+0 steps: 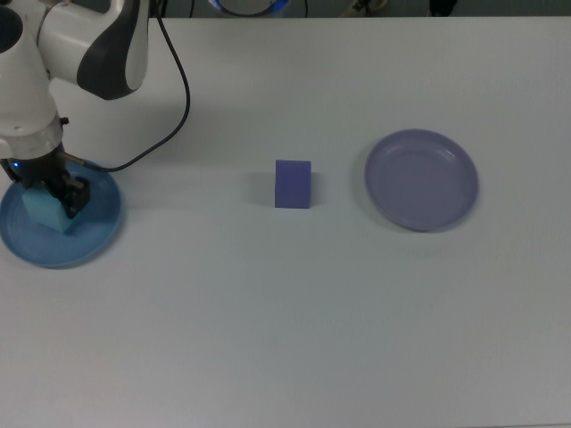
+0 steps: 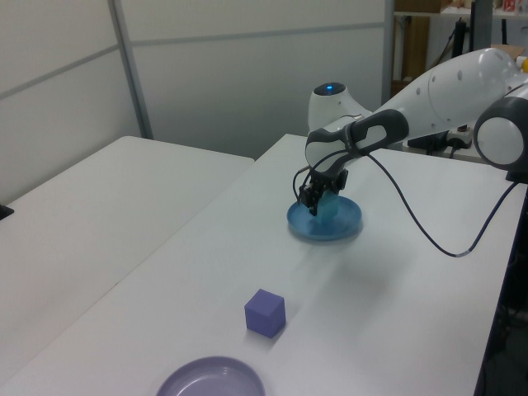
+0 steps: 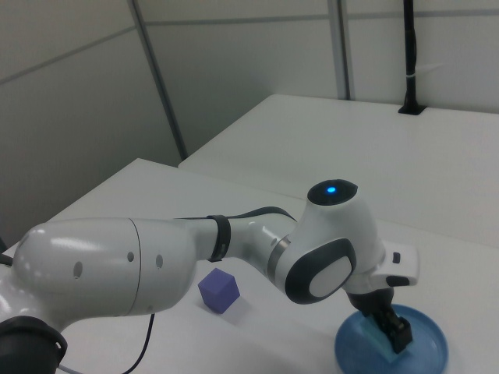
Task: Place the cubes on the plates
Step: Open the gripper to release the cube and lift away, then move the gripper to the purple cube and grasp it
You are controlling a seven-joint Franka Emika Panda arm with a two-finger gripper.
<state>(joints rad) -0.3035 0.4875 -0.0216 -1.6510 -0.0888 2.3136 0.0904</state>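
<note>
The gripper (image 1: pixel 53 198) is pinching the cyan cube (image 1: pixel 43 210) over the blue plate (image 1: pixel 98 223), which sits at the top view's left; the cube is inside the plate's rim, near its middle, and whether it is already touching the plate floor or a hair above it I cannot tell. The step in hand looks like setting this cube down, and doing it well probably means lowering straight until the cube's bottom face sits flat on the plate's flat centre, not on the sloped rim, then spreading the fingers and lifting straight up so the cube is not dragged or tipped. The cube has equal sides, so it has no real long axis; in the top view it appears turned a little, its edges not square to the table's edges, which should not matter for the drop. The purple cube (image 1: pixel 293 184) rests on the table near the centre, its sides roughly parallel to the table's edges, between the two plates and nearer the lavender plate (image 1: pixel 421 179), which lies empty toward the top view's right. That cube is not yet placed.
</note>
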